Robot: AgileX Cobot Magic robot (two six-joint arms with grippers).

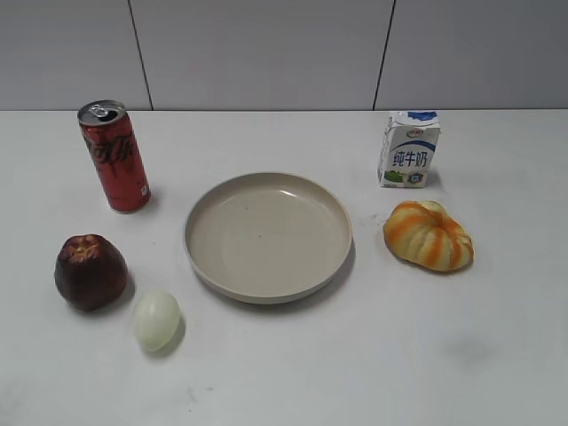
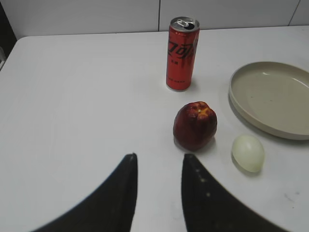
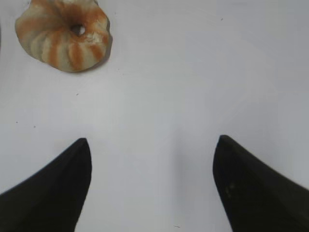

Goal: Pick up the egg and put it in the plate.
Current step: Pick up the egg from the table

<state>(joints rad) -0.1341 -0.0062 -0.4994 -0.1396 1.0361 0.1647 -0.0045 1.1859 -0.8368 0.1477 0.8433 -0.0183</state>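
Note:
The pale cream egg (image 1: 156,320) lies on the white table at the front left, just right of the dark red apple (image 1: 90,272) and apart from it. The beige plate (image 1: 206,209) sits empty at the table's middle. In the left wrist view the egg (image 2: 248,153) is ahead and to the right of my left gripper (image 2: 158,158), which is open and empty; the plate's rim (image 2: 236,101) shows at the right edge. My right gripper (image 3: 152,142) is open and empty over bare table. Neither gripper shows in the exterior view.
A red cola can (image 1: 114,156) stands at the back left, behind the apple (image 2: 195,125). A small milk carton (image 1: 409,148) stands at the back right. The orange-striped pumpkin-like bun (image 1: 427,235) lies right of the plate; it also shows in the right wrist view (image 3: 64,35).

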